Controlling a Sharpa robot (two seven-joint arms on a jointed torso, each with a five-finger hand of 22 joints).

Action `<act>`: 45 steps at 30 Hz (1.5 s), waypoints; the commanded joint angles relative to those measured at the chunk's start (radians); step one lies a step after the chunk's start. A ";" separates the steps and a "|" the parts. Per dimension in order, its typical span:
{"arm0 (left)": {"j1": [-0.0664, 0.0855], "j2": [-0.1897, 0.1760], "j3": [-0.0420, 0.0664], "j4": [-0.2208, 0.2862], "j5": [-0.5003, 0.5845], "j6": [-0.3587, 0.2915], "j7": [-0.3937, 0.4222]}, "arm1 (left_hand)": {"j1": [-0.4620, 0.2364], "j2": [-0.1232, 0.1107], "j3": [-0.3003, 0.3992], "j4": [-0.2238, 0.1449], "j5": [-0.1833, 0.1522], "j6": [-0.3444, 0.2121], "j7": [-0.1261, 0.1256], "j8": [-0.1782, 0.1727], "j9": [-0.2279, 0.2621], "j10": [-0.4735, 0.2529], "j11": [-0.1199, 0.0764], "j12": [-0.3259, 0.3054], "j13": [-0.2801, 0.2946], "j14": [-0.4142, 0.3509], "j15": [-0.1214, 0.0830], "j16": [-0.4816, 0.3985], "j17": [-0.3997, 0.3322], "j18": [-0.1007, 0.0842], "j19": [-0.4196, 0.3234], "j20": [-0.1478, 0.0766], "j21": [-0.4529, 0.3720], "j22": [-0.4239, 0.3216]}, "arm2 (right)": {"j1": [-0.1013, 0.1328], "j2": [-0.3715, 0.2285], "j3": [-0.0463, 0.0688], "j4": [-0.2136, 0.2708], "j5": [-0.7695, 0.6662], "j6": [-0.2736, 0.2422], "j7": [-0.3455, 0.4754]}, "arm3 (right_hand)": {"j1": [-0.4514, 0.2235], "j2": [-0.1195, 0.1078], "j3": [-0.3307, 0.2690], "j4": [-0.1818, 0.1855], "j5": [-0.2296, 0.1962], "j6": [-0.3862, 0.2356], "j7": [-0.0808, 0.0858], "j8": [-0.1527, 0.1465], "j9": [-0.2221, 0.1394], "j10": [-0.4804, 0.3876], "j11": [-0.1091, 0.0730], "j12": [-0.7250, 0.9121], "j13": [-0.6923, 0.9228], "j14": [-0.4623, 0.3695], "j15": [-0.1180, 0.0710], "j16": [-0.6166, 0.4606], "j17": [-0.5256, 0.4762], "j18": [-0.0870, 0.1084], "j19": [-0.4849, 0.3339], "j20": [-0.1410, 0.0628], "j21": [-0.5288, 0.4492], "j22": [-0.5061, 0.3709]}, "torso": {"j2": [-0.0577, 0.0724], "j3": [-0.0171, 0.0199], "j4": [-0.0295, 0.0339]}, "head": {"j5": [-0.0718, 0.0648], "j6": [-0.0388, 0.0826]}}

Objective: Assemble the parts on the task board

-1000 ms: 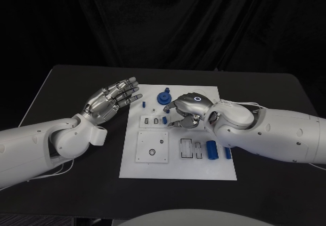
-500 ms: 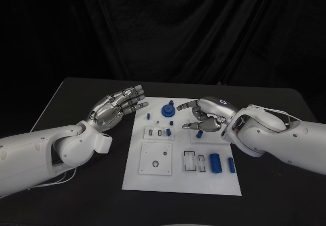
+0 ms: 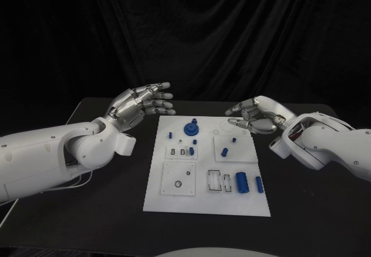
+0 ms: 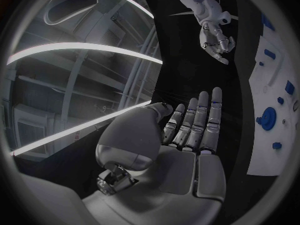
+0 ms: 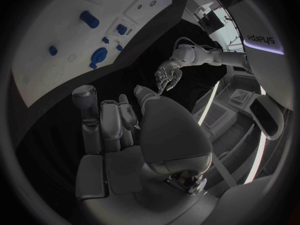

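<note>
The white task board [image 3: 202, 202] lies in the middle of the black table. On it are a blue gear-like disc [image 3: 189, 128], a short blue peg [image 3: 224, 152] standing in a small square plate [image 3: 238, 143], and two blue cylinders [image 3: 243, 182] near its right edge. My left hand [image 3: 143, 105] hangs raised beyond the board's far left corner, fingers spread, holding nothing. My right hand [image 3: 255, 115] hovers past the far right corner, fingers loosely bent, nothing in it. The left wrist view has my left hand [image 4: 187, 137], the board [image 4: 270, 157] and the right hand [image 4: 216, 37]. The right wrist view has my right hand [image 5: 115, 130] and the disc [image 5: 99, 56].
A white square plate [image 3: 179, 172] with a round hole sits on the board's near left. Small slotted blocks [image 3: 179, 152] and a frame [image 3: 214, 181] lie mid-board. Bare black table [image 3: 101, 214] surrounds the board. My left hand [image 5: 167, 77] appears far off in the right wrist view.
My right hand has drawn back from over the board's middle to beyond its far right corner, uncovering the blue peg in the small square plate. The left hand has risen slightly.
</note>
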 commanded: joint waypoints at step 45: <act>0.042 0.323 0.001 -0.215 -0.991 0.122 -1.053 | -0.121 -0.085 -0.148 0.100 -0.328 0.332 -0.054 0.214 0.205 1.067 -0.223 0.954 1.450 1.006 -0.222 0.780 1.351 -0.069 0.865 -0.137 0.980 1.196 | -0.101 -0.047 -0.001 -0.107 0.359 0.143 0.139 | -0.086 0.072 -0.081 0.048 0.120 0.010 -0.004 0.110 -0.003 -0.038 0.006 0.006 -0.050 -0.025 0.006 0.002 -0.020 0.022 -0.013 0.012 -0.029 0.088 | -0.146 0.0970 -0.0751 | 0.087 -0.091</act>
